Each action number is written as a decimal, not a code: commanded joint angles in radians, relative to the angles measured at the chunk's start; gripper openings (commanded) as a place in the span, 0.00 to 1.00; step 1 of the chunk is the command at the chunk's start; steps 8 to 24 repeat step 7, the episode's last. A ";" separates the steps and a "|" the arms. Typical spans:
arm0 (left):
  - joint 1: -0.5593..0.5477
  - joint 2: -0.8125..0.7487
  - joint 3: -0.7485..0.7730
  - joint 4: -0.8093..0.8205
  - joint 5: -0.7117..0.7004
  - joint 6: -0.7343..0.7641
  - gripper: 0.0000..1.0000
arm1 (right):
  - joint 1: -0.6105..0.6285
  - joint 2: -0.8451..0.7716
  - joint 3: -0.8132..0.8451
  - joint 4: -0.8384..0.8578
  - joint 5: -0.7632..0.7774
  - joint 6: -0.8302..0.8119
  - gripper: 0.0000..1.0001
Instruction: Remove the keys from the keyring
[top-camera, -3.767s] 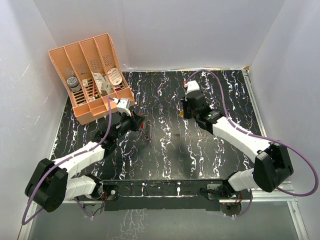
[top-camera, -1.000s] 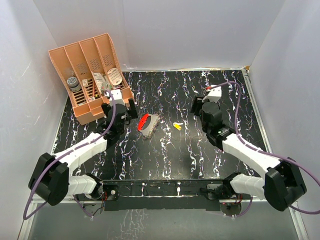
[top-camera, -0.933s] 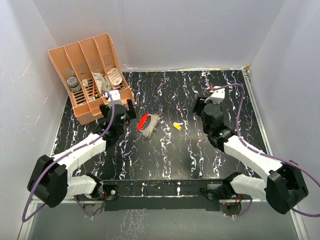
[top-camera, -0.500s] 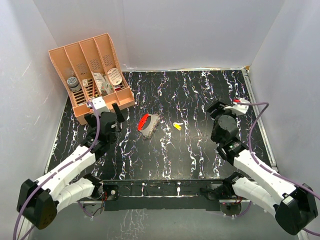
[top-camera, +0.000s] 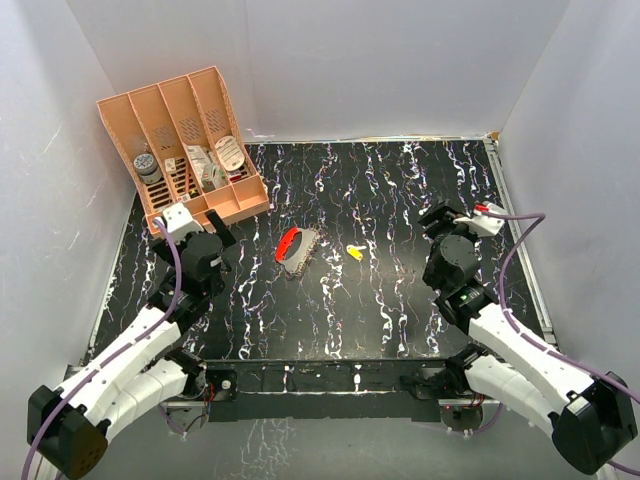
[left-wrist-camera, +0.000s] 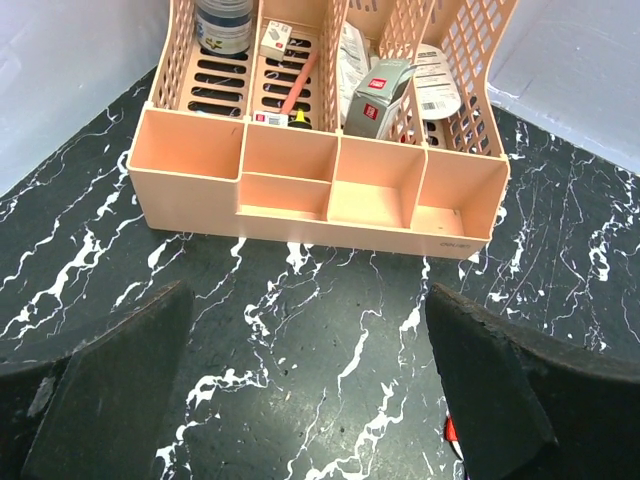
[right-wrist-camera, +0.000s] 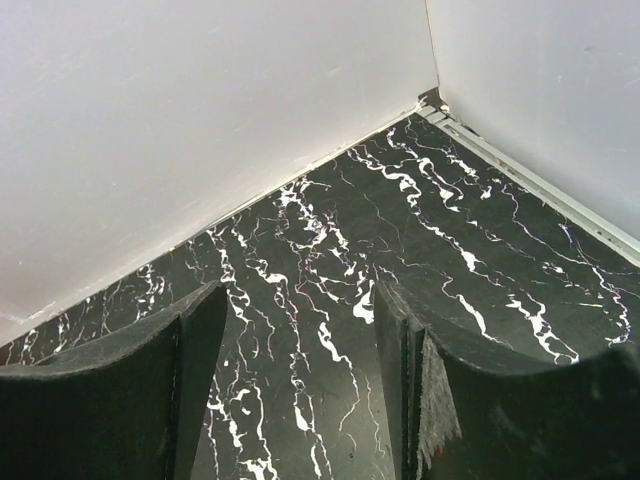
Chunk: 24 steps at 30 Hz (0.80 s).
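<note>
A red-headed key with a silvery bunch (top-camera: 295, 247) lies on the black marbled table (top-camera: 330, 310), left of centre. The keyring in that bunch is too fine to make out. A small yellow-headed key (top-camera: 354, 251) lies by itself just right of the bunch. My left gripper (top-camera: 216, 238) hangs open to the left of the bunch, well apart from it. In the left wrist view the gripper (left-wrist-camera: 310, 400) holds nothing, and a sliver of the red key (left-wrist-camera: 452, 430) peeks past the right finger. My right gripper (top-camera: 444, 216) is open and empty at the right, facing the back corner (right-wrist-camera: 300, 390).
A peach desk organiser (top-camera: 180, 150) with small items stands at the back left, right in front of the left gripper (left-wrist-camera: 320, 170). White walls enclose the table on three sides, and a metal rail (right-wrist-camera: 540, 190) runs along the right edge.
Both arms have pulled back from the middle toward the sides, leaving the red bunch and the yellow key lying apart. The right jaws have widened a lot.
</note>
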 joint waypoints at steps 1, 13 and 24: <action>-0.001 -0.018 -0.015 -0.021 -0.053 -0.015 0.99 | -0.002 0.001 0.018 0.043 0.023 0.003 0.59; 0.000 -0.024 -0.023 -0.022 -0.065 -0.033 0.99 | -0.002 0.004 0.019 0.044 0.025 0.001 0.59; 0.000 -0.024 -0.023 -0.022 -0.065 -0.033 0.99 | -0.002 0.004 0.019 0.044 0.025 0.001 0.59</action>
